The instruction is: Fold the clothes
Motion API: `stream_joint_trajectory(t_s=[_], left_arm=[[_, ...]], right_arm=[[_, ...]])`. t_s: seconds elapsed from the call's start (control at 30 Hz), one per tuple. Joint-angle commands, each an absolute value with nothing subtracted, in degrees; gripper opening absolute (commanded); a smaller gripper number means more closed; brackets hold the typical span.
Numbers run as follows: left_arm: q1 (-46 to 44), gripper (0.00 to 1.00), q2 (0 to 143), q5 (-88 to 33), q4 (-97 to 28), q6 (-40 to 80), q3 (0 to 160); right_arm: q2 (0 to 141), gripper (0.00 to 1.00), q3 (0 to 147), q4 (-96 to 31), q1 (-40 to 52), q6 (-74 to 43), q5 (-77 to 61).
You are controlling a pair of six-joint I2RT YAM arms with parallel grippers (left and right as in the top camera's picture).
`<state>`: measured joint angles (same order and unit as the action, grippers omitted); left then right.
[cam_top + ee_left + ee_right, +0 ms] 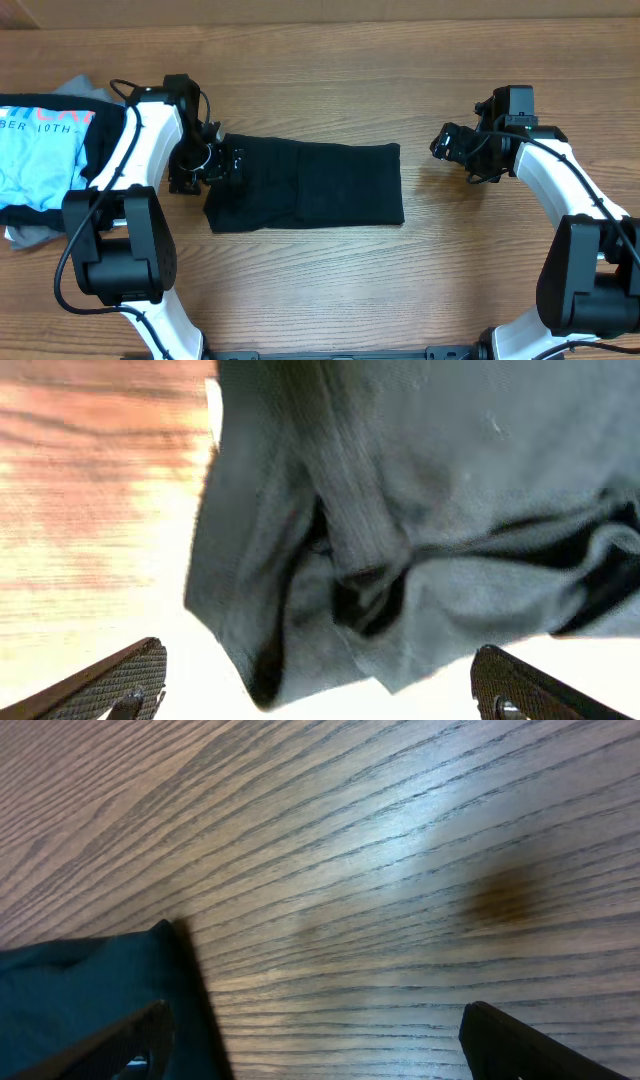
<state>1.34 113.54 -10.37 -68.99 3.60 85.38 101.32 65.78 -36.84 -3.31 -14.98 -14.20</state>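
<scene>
The folded black clothes (320, 185) lie as a rectangle mid-table (330, 80). At their left edge is the left gripper (228, 162), spread wide and holding nothing. The right gripper (447, 143), also wide and empty, is beyond their right edge, with bare wood between. Further left, the light blue T-shirt (35, 150) reads "10TH".

At the left edge of the overhead frame, the light blue T-shirt (35, 150) carries dark and red lettering, partly hidden. One line reads "BER 10TH".

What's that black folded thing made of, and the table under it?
The black garment looks like soft, matte knit fabric, perhaps cotton: it wrinkles and shows ribbing. The table looks like wood or wood-look laminate, slightly glossy: grain lines with a pale sheen.
</scene>
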Motion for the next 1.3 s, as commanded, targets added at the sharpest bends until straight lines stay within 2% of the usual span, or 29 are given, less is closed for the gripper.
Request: stream_joint_trajectory(t_s=[0.0, 0.43, 0.6, 0.7, 0.83, 1.07, 1.2, 1.23, 1.27], left_arm=[[1.5, 1.0, 113.6, -7.9, -64.9, 5.8, 79.3], [1.4, 1.0, 113.6, -7.0, -57.5, 6.9, 70.7], [1.4, 1.0, 113.6, -11.4, -54.5, 6.9, 68.5], [1.4, 0.96, 113.6, -11.6, -54.8, 6.9, 68.5], [1.5, 0.86, 113.6, -11.6, -55.7, 6.8, 68.5], [1.5, 0.55, 113.6, -11.7, -55.2, 6.9, 68.5], [1.5, 0.5, 113.6, -12.1, -54.1, 6.9, 68.5], [1.5, 0.44, 113.6, -12.1, -53.9, 6.9, 68.5], [1.5, 0.32, 113.6, -12.1, -53.6, 6.9, 68.5]], right_arm=[[101.1, 0.95, 66.3, -36.3, -3.3, -15.0, -14.6], [101.1, 0.95, 66.3, -36.1, -3.3, -15.0, -14.6], [101.1, 0.95, 66.3, -36.1, -3.3, -15.0, -14.6], [101.1, 0.96, 66.3, -36.1, -3.3, -15.0, -14.6], [101.1, 0.95, 66.3, -35.9, -3.3, -15.0, -14.6], [101.1, 0.95, 66.3, -35.8, -3.3, -15.0, -14.6], [101.1, 0.95, 66.3, -35.8, -3.3, -15.0, -14.6], [101.1, 0.95, 66.3, -35.8, -3.3, -15.0, -14.6], [101.1, 0.95, 66.3, -35.8, -3.3, -15.0, -14.6]])
